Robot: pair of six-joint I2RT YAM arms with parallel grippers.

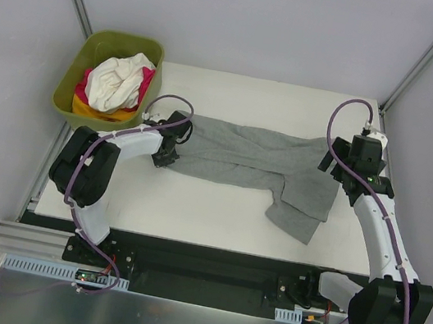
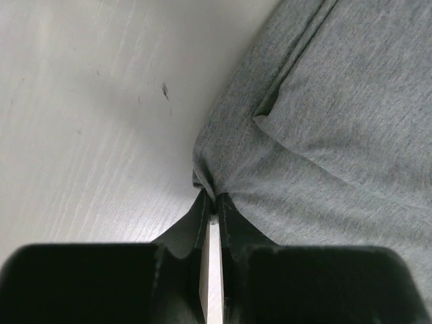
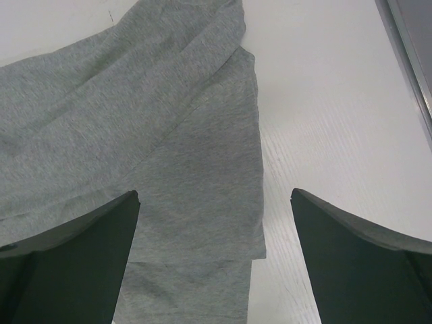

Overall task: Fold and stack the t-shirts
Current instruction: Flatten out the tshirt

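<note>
Left wrist view: left pincer (image 2: 214, 202) is closed on the grey shirt (image 2: 337, 135) at the edge nearest the tub (image 1: 65, 92); right wrist view: right pincer (image 3: 214, 196) is held open above the farthest edge. If pulled one-sided, bunching on the tabletop (image 1: 208, 211) is judged likely.

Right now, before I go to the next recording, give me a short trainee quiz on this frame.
1. True or false: the left gripper is shut on the edge of the grey t-shirt.
2. The right gripper is: A) shut on a sleeve; B) open over the grey t-shirt; C) out of view.
3. What colour is the topmost t-shirt in the olive-green tub?

Key: 1 true; 2 B; 3 white.
</note>
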